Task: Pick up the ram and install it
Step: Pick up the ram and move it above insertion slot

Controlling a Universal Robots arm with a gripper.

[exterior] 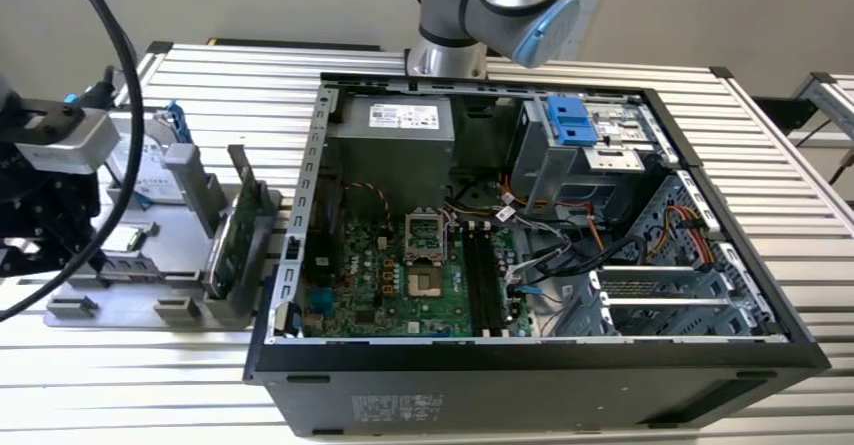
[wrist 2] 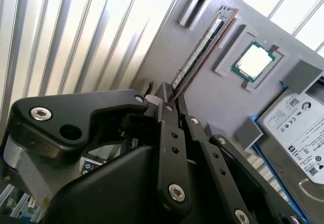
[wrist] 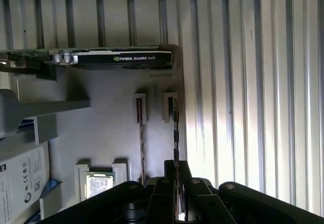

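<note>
The ram (wrist 2: 202,49) is a long thin dark green stick. It is held on its edge above the grey holder plate (wrist 2: 217,107). In the first wrist view I look along the ram (wrist: 175,125) edge-on. My gripper (wrist 2: 169,93) sits at the ram's near end, its fingers drawn together on either side of the board. In the first wrist view the gripper (wrist: 176,166) straddles the same end. The ram is lifted out of its slot. In the exterior view my tool head (exterior: 47,195) hangs over the holder plate (exterior: 107,310) at the exterior view's left.
On the plate lie a bare processor (wrist 2: 253,62), a silver hard drive (wrist 2: 304,128) and an upright expansion card (wrist: 116,58). The open computer case (exterior: 534,365) lies at the exterior view's right. Long black memory slots (exterior: 489,280) run beside its processor socket (exterior: 423,233). Ribbed aluminium table (wrist: 253,82) surrounds everything.
</note>
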